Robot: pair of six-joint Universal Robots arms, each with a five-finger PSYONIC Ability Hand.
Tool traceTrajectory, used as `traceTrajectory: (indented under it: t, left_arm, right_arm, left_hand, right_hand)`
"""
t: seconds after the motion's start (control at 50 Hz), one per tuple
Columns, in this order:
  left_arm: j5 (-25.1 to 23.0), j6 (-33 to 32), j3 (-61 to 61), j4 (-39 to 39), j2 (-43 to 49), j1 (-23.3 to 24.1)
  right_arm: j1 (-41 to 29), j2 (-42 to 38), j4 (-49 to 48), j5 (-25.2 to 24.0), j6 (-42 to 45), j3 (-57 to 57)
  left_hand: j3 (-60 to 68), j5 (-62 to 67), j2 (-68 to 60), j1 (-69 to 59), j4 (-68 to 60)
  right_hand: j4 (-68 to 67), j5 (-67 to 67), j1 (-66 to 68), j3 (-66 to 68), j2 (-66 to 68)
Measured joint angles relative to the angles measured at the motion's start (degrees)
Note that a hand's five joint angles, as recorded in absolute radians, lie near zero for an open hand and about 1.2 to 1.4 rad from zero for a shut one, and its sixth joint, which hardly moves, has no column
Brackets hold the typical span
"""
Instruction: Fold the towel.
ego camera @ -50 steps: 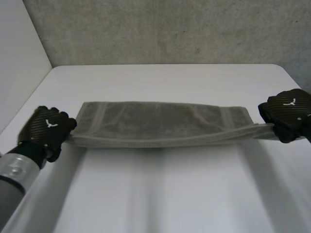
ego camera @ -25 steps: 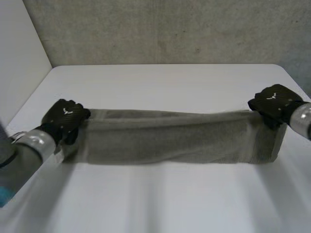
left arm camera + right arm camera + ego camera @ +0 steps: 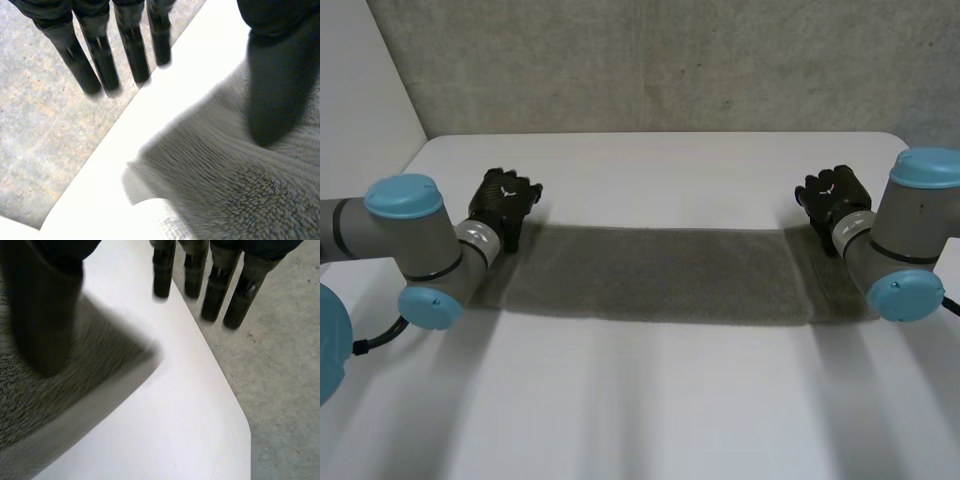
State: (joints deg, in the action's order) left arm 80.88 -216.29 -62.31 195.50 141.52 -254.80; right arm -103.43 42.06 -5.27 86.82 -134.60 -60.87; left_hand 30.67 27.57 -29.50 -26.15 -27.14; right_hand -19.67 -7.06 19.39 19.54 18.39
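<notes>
The towel [image 3: 655, 275] lies in a long strip, left to right, across the table [image 3: 650, 400]. The left hand [image 3: 505, 200] and right hand [image 3: 832, 195] sit at its far corners, each open and gripping nothing, likely so the fold settles flat.

— How is the towel [image 3: 655, 275] laid?
— It is spread flat as one long, narrow band across the white table [image 3: 650, 170], running from side to side, with its long edges roughly straight.
— And its look?
— A grey-olive terry cloth with looped pile is seen. In the left wrist view one corner is rumpled; in the right wrist view the corner is laid flat.
</notes>
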Motion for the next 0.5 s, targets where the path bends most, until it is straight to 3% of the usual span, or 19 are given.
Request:
traceTrajectory:
  t: [0.02, 0.06, 0.18, 0.34, 0.5]
  left_arm:
    - [1.0, 0.0, 0.4, 0.0, 0.4, 0.1]
    - [2.9, -0.1, 0.8, 0.2, 0.6, 0.2]
    - [6.7, 0.3, -0.1, -0.1, -1.6, 0.2]
    - [8.3, 1.6, -10.5, -0.1, -13.9, 0.2]
    - [7.8, 10.1, -28.5, 3.1, -29.1, 0.4]
  right_arm:
    - [-0.2, -0.2, -0.2, 0.6, 0.0, 0.3]
    - [-0.4, -0.5, -0.5, 1.5, -0.1, 0.5]
    - [-1.0, 1.4, -0.8, 2.7, -0.9, -0.7]
    - [-1.8, 13.9, -0.2, 2.6, -4.6, -10.3]
    - [-1.2, 26.4, 1.0, 2.1, -6.4, -26.0]
  left_hand:
    - [-10.0, -9.0, 8.9, 8.0, 8.3]
    - [-15.5, -13.8, 14.0, 10.3, 11.6]
    - [-15.9, -14.6, 14.3, 10.3, 11.6]
    - [-15.9, -14.6, 14.3, 10.4, 11.6]
    - [-16.1, -14.6, 14.3, 10.5, 11.6]
  right_hand:
    - [4.1, 3.6, -3.8, -4.1, -3.4]
    - [4.9, 3.9, -5.7, -5.6, -4.2]
    - [4.9, 3.9, -5.8, -5.6, -4.2]
    - [4.9, 3.9, -5.8, -5.6, -4.2]
    - [4.9, 3.9, -5.8, -5.6, -4.2]
